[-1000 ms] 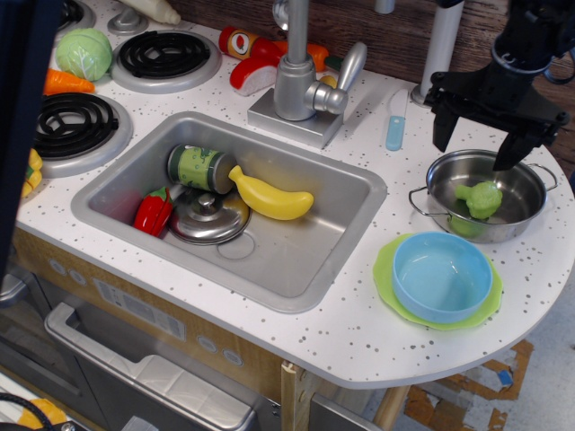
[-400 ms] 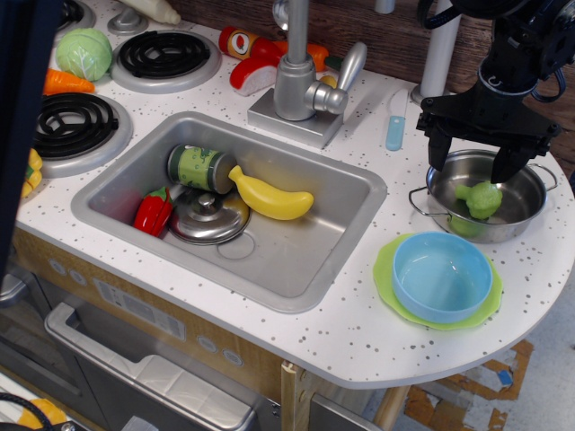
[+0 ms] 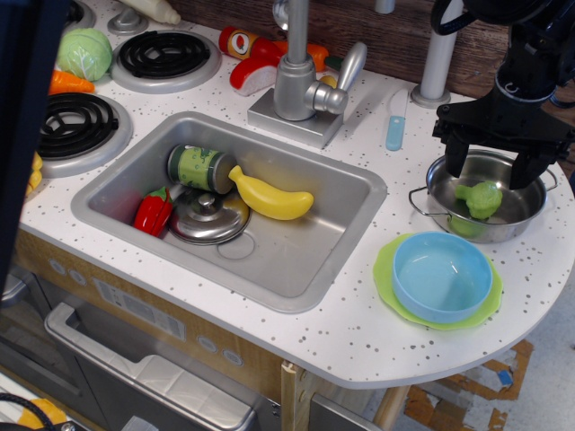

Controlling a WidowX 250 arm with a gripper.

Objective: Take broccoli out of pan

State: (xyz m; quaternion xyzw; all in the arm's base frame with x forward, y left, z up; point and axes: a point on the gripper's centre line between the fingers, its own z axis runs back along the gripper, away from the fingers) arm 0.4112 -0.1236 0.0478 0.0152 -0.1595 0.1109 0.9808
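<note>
The tool point(image 3: 490, 172) hangs wide open and empty above the pan point(image 3: 530, 224), jaws straddling the broccoli point(image 3: 482, 198). That spread looks chosen to drop around the floret.

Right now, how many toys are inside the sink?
4: a green can, a yellow banana, a red pepper and a steel lid. More could hide under the lid.

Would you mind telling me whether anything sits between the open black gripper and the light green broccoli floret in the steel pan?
Nothing visible does. The black gripper hangs open above the steel pan, with the broccoli floret uncovered below.
</note>
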